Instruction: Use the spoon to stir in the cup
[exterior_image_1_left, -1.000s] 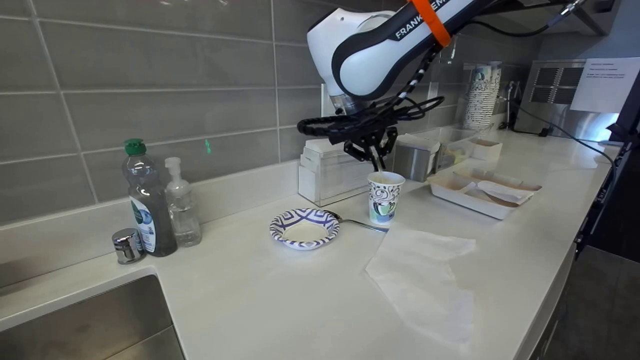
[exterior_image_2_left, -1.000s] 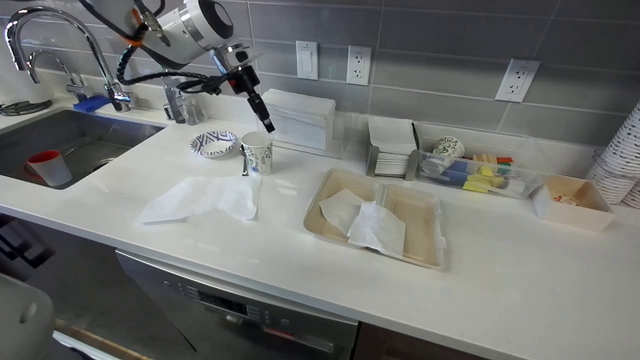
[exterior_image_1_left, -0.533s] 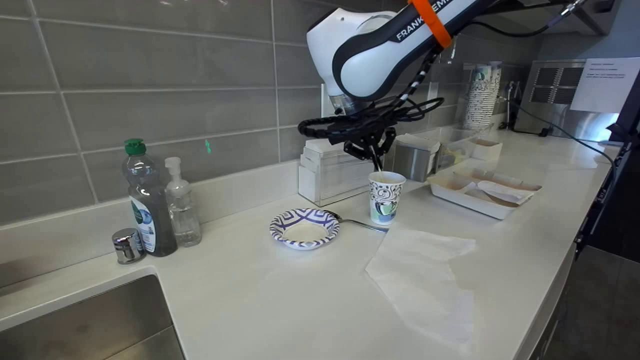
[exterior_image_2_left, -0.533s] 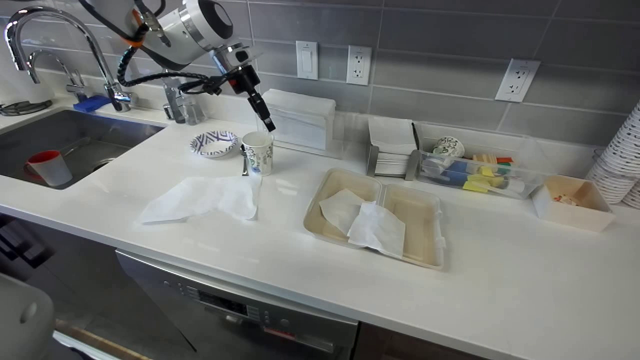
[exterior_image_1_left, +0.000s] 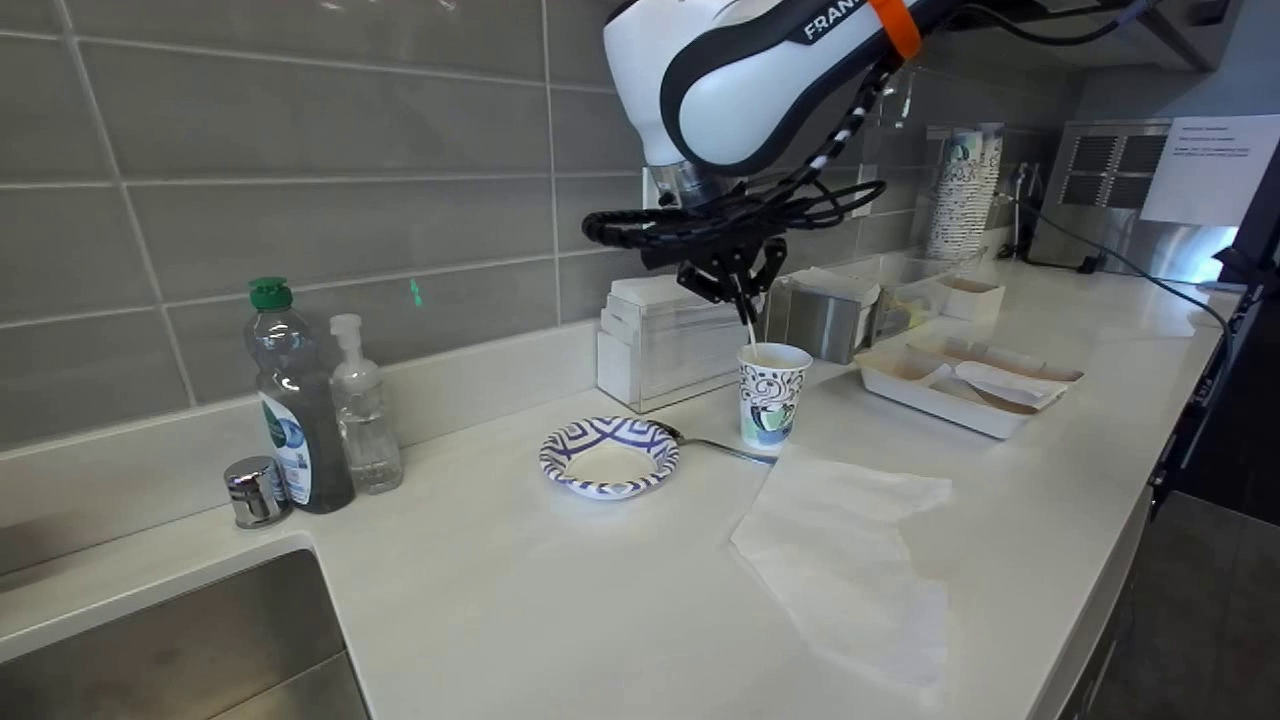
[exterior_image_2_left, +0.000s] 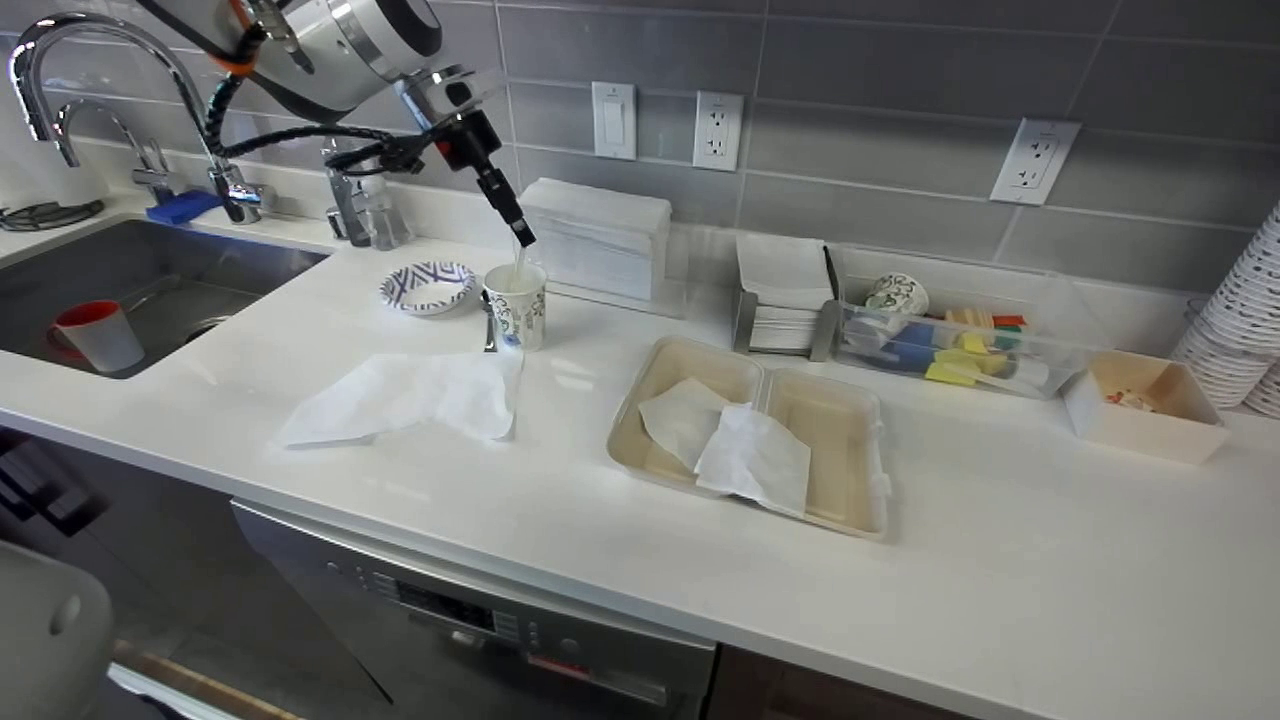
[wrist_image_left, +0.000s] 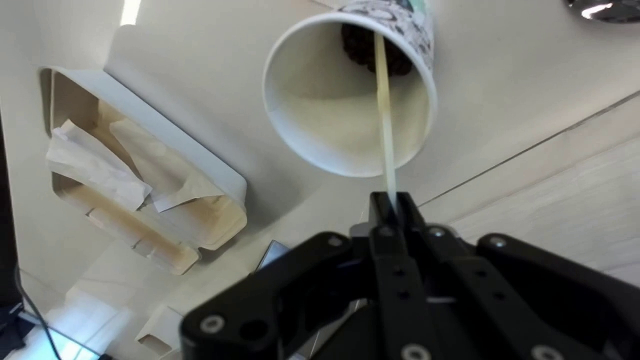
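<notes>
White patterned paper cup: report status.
Black fingers gripping thin pale stick. Its lower end inside upright cup. Silver metal spoon lies beside cup, likely no obstacle.

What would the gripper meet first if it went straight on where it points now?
Probably the dark contents of the cup, through the pale stick that the gripper holds: the stick reaches inside, toward them. Whether its tip touches them now is unclear.

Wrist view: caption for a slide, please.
Gripper holding a slender pale stir stick that reaches into a patterned paper cup with dark brown contents.
</notes>
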